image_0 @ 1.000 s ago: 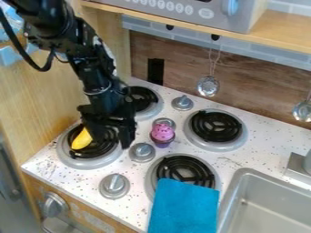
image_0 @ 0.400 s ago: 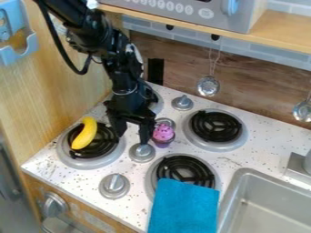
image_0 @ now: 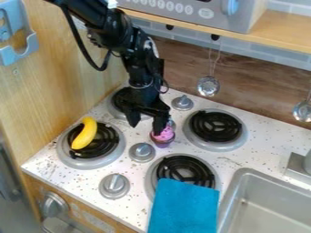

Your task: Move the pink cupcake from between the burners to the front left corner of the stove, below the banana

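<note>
The upright pink cupcake is set just behind and right of the silver knob; behind that knob, the gripper is held open, its right-hand finger perhaps touching the frosting.

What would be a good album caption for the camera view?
Jaws open, a robot arm hangs over a cupcake on a toy stove, a banana across one burner.

The speckled white stovetop has four coil burners and metal knobs. A banana lies on the front-left burner, a cupcake stands between burners, and a blue cloth overlaps the front-right one.
</note>
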Robot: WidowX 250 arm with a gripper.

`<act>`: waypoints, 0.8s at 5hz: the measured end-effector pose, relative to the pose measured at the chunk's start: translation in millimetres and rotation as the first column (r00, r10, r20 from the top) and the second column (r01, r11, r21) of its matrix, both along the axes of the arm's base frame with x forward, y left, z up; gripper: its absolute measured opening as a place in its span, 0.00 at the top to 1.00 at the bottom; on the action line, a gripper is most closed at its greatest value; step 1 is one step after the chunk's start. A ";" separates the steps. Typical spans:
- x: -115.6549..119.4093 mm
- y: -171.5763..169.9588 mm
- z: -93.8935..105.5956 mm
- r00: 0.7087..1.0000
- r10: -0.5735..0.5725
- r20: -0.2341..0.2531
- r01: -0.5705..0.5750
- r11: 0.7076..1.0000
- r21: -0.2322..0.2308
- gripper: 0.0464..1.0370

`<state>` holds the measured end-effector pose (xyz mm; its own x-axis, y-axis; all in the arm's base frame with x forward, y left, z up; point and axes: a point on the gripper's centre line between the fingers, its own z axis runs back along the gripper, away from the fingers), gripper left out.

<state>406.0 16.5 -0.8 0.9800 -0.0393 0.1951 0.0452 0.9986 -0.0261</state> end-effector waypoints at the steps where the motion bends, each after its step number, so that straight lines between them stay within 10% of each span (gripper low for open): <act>1: 9.5 -0.8 -1.4 1.000 0.008 0.007 -0.008 1.000 0.002 0.03; 4: 23.6 -9.4 -22.1 1.000 -0.016 -0.001 0.016 1.000 0.005 0.03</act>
